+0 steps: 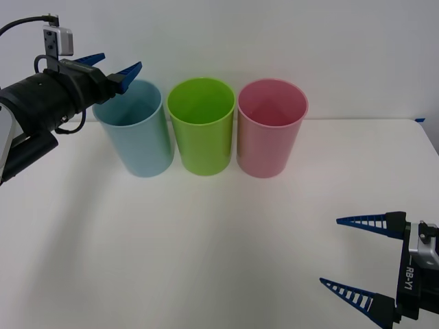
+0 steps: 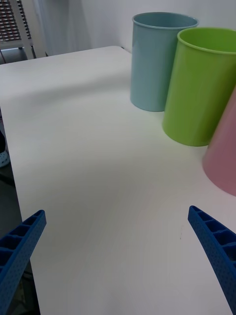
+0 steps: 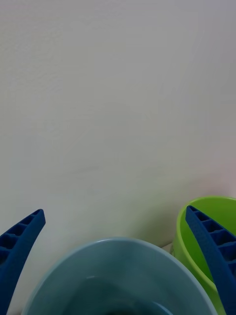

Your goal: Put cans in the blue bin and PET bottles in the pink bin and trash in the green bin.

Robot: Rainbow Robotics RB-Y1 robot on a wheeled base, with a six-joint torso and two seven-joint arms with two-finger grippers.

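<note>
Hovering over blue bin rim: left gripper, fingers spread, empty.
Right gripper open, well above table.

A lab or test room, by the look of it: a plain white table set against a bare white wall, with three colour-coded bins lined along the table's far edge. Past the table's corner, the right wrist view shows a perforated metal panel.
</note>
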